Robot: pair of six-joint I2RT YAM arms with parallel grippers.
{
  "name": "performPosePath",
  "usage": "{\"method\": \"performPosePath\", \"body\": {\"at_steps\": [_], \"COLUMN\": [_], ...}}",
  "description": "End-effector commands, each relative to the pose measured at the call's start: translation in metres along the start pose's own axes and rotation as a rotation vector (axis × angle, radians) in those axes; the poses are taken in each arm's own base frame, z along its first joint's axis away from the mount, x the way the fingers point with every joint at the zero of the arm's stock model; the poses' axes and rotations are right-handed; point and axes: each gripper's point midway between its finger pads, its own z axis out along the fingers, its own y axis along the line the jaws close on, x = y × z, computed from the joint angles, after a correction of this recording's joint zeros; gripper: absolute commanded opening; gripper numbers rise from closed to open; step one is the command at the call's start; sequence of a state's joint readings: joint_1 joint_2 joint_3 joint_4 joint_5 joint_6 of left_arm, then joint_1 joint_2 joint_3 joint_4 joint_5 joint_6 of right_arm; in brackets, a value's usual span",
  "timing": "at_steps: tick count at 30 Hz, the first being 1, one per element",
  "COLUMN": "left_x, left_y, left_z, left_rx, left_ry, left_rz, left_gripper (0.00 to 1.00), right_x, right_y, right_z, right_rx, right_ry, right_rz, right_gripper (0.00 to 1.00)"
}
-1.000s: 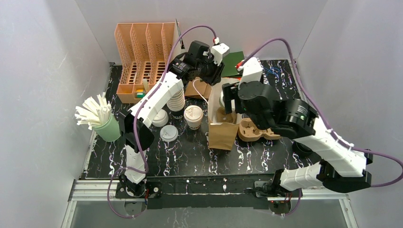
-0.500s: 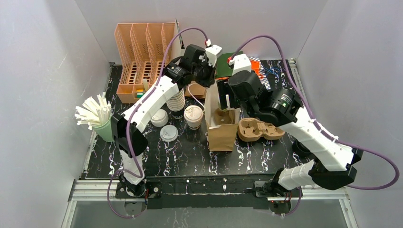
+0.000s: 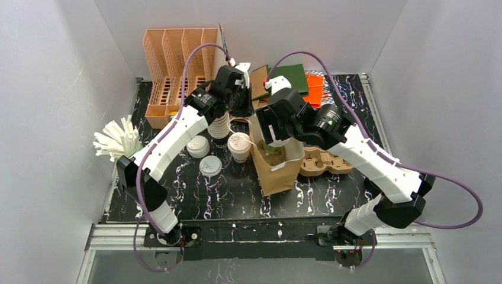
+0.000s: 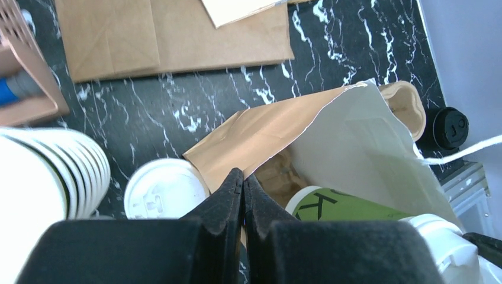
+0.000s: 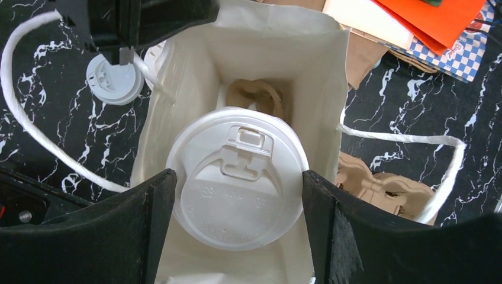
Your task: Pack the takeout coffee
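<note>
Packing is partway done, with the first coffee going in now. The right gripper (image 5: 240, 219) is clamped on the green cup (image 4: 349, 208), one finger on each side of its white lid (image 5: 237, 177), and holds it in the open mouth of the paper bag (image 3: 277, 174). It isn't set down yet as far as I can tell. There's a brown cardboard holder (image 5: 254, 97) at the bottom of the bag below it. The left gripper (image 4: 243, 180) has its fingers pressed together at the bag's far rim and looks to be pinching the paper to keep the mouth open, though the pinch point is half hidden. The second lidded cup (image 3: 240, 144) is on the table just left of the bag, untouched. A spare cup carrier (image 3: 322, 161) lies just right of the bag. My read on what's left: lower and release the green cup, then bag the other one. The green cup is tilted, with its long axis slanting, lid up and base down into the bag. In the right wrist view the lid's sip tab points toward the far wall of the bag. I can't tell if the base already touches the holder.
</note>
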State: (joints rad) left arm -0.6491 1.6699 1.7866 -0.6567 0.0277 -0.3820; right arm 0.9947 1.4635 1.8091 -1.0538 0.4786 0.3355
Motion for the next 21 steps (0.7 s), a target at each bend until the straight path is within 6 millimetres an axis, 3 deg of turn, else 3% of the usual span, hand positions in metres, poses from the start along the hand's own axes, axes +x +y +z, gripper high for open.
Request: {"method": "performPosePath", "body": {"at_steps": [1,11,21], "left_x": [0.005,0.013,0.012], "left_y": [-0.001,-0.010,-0.020], "left_z": [-0.015,-0.029,-0.032], "left_rx": [-0.007,0.071,0.126], "left_ry": [-0.021,-0.057,-0.061], "left_rz": [-0.153,-0.202,-0.162], "left_gripper": [0.00,0.00,0.02], "right_x": [0.010,0.053,0.090], "right_y": [0.003,0.010,0.012], "right_z": [0.001,-0.003,0.012], "right_rx": [-0.023,-0.134,-0.159], "right_ry": [0.038,0.136,0.220], "right_rz": [0.001,-0.078,-0.116], "right_gripper": [0.49,0.47,0.46]}}
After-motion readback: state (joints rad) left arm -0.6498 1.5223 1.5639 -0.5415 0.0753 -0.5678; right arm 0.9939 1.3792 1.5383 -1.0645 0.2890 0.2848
